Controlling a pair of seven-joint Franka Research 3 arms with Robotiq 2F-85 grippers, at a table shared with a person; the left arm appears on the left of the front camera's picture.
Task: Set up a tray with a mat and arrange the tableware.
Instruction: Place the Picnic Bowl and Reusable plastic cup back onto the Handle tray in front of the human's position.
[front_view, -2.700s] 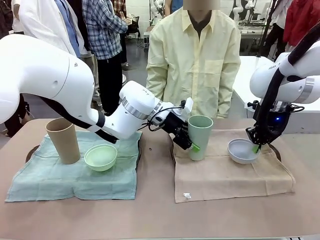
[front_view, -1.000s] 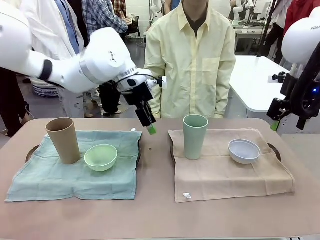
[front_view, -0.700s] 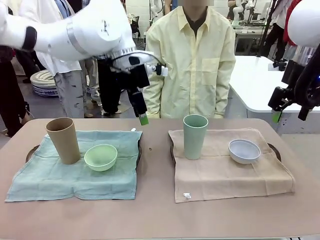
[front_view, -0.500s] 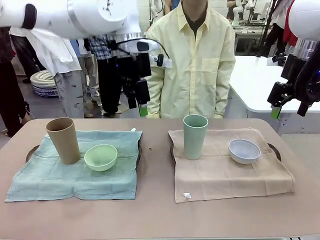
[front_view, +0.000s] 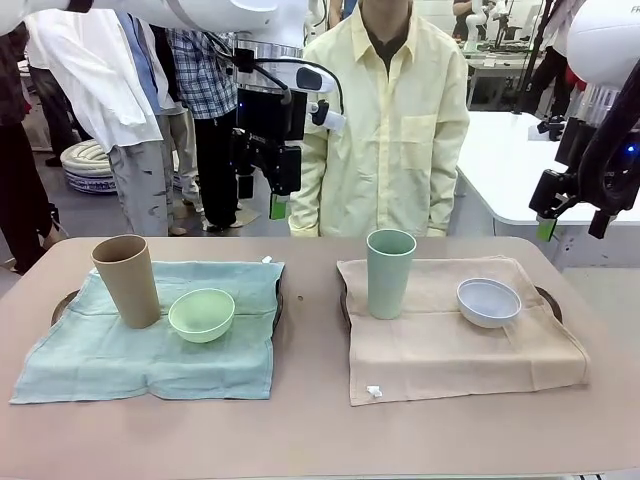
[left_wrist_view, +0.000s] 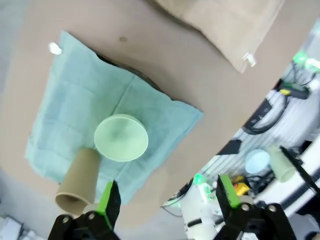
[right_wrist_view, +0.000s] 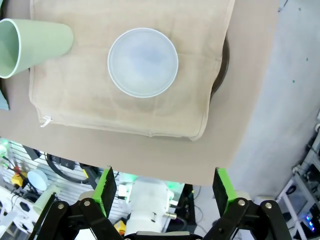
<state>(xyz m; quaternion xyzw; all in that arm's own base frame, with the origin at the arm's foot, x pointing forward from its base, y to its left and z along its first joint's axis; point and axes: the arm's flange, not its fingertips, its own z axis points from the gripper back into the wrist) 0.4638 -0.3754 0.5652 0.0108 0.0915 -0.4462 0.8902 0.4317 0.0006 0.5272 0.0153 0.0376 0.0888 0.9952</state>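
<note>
Cups: two. Tan cup (front_view: 126, 280) upright on the green mat, far-left part. Mint green cup (front_view: 389, 272) upright on the beige mat, near its left edge.
Bowls: two. Mint green bowl (front_view: 201, 314) on the green mat, just beside the tan cup, to its right in the front view. Pale grey-white bowl (front_view: 489, 301) on the beige mat, right of the mint green cup and apart from it.
Mats: two. Green mat (front_view: 120, 370) on the table's left half, beige mat (front_view: 450, 355) on the right half; both spread flat, a strip of bare table between them.
Trays: two, dark, mostly covered. Left tray (front_view: 64, 298) peeking out at the green mat's left and right edges. Right tray (front_view: 547, 299) peeking out at the beige mat's right and left edges.
Table (front_view: 310, 430): one, brown, carrying both sets.
Left gripper (front_view: 262, 196): one, raised high above the table's far edge, over the gap between the mats, fingers pointing down; jaws spread wide, nothing between them.
Right gripper (front_view: 570, 222): one, raised off the table's right end, clear of the beige mat; jaws spread wide, nothing between them.
Person (front_view: 390, 120): one at the far side in a pale yellow shirt, standing behind the table's middle.
</note>
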